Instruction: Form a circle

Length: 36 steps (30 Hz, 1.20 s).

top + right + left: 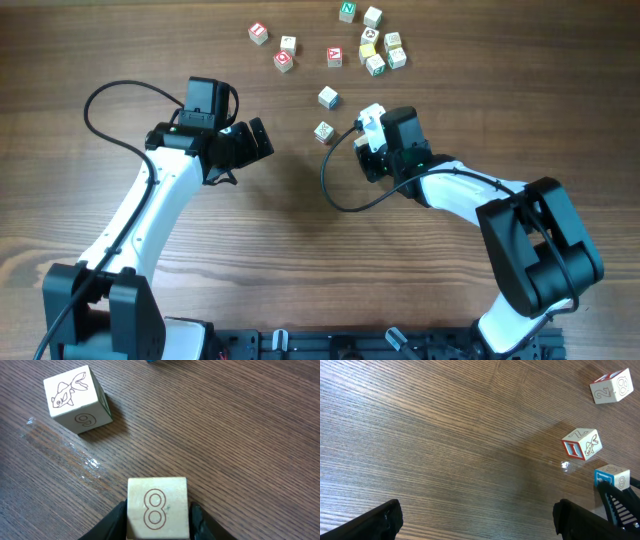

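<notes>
Small wooden letter cubes lie scattered at the far side of the table and form no circle. A tight cluster (381, 47) sits at the top right, and a few red-marked cubes (284, 61) lie to its left. My right gripper (158, 512) is shut on a pale cube with an 8 (158, 506), both fingers against its sides, low over the wood. A fish-marked cube (77, 397) rests just ahead of it. In the overhead view the held cube (372, 113) is right of two lone cubes (324, 132). My left gripper (477, 520) is open over bare wood.
The left wrist view shows three cubes at its right edge: one with a 2 (611, 387), one red-edged (581, 444) and one blue-edged (611, 477). A black cable (335, 190) loops beside the right arm. The table's front edge holds a black rail (330, 345).
</notes>
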{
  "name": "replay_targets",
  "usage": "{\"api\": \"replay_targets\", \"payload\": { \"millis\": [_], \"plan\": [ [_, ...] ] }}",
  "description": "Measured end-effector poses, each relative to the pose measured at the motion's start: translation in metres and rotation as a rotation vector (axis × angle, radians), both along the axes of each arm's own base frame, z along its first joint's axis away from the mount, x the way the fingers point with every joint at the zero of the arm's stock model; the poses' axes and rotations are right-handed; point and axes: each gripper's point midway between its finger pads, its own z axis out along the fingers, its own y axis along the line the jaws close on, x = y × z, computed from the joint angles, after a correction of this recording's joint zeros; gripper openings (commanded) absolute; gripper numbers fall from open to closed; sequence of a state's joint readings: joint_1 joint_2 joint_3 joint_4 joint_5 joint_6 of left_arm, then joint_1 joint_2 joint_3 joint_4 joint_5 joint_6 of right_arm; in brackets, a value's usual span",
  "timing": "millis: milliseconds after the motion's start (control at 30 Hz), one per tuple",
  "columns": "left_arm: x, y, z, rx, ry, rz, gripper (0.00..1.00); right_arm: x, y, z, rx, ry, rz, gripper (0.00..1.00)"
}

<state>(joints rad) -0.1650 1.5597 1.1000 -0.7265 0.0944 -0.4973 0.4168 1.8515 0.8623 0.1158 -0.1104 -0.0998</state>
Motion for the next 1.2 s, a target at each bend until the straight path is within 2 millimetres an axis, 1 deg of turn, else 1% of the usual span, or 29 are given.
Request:
{"api": "replay_targets", "payload": {
  "millis": [33, 167, 267, 467, 633, 767, 1000, 1100, 1200],
  "plan": [
    [0.0, 0.0, 0.0, 0.0, 0.0, 0.0, 1.0, 0.0, 0.0, 0.0, 0.0, 0.0, -0.001, 0.39],
    [0.0, 0.0, 0.0, 0.0, 0.0, 0.0, 1.0, 0.0, -0.001, -0.001, -0.004, 0.003, -0.003, 0.26],
    [0.0, 0.0, 0.0, 0.0, 0.0, 0.0, 1.0, 0.0, -0.001, 0.0, -0.006, -0.001, -0.001, 0.21],
    [0.0, 0.0, 0.0, 0.0, 0.0, 0.0, 1.0, 0.004, 0.0, 0.003, 0.004, -0.021, -0.001, 0.18],
    [0.0, 0.0, 0.0, 0.0, 0.0, 0.0, 1.0, 0.012, 0.004, 0.012, 0.025, -0.068, -0.001, 0.18],
    [0.0, 0.0, 0.0, 0.0, 0.0, 0.0, 1.0, 0.012, 0.005, 0.012, 0.028, -0.068, 0.002, 0.18],
    [0.0, 0.0, 0.0, 0.0, 0.0, 0.0, 1.0, 0.009, 0.012, 0.013, 0.059, -0.054, 0.033, 0.18],
    [0.0, 0.0, 0.0, 0.0, 0.0, 0.0, 1.0, 0.009, 0.012, 0.013, 0.06, -0.054, 0.033, 0.17],
    [0.0, 0.0, 0.0, 0.0, 0.0, 0.0, 1.0, 0.009, 0.012, 0.013, 0.065, -0.05, 0.025, 0.13]
  ]
}}
